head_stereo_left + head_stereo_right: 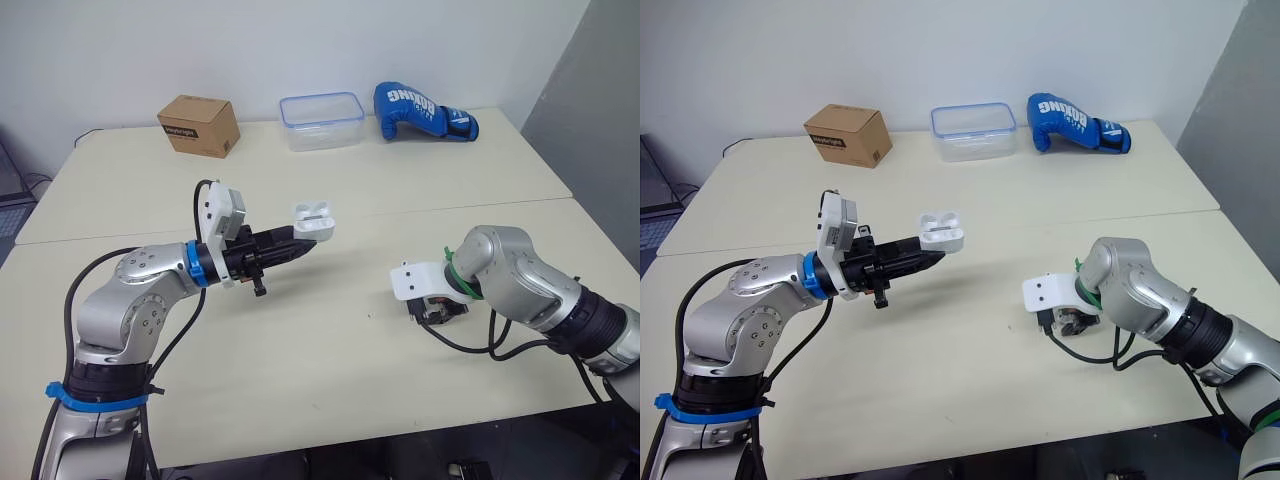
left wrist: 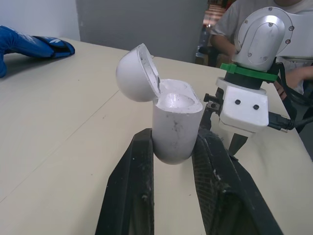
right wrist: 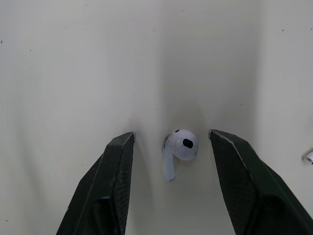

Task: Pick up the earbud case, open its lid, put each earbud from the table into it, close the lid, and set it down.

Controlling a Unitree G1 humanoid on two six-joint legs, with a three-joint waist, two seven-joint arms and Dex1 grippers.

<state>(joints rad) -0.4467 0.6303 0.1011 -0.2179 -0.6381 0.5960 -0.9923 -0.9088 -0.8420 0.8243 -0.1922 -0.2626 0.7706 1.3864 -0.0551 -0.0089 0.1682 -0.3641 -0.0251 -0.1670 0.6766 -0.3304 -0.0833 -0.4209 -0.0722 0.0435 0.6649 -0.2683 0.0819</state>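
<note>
The left gripper (image 1: 301, 247) clamps the earbud case (image 1: 313, 220) above the table (image 1: 330, 350), lid open. The right gripper (image 3: 171, 133) stands wide astride an earbud (image 3: 180, 146) lying on the table. It should close squarely and gently on the rounded head, lest the earbud skid aside.

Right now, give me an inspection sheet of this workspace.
Surface: cream table, seam running across it.
Job's things: earbud case, lid open, held above the table; two earbuds lying on the table.
Clutter: cardboard box, clear plastic container, blue boxing glove, along the far edge.
Grippers: left gripper shut on the earbud case; right gripper open, fingers either side of one earbud, not touching it.
Cables: black cables loop along both arms.
Surroundings: white wall; a person beyond the right arm.
</note>
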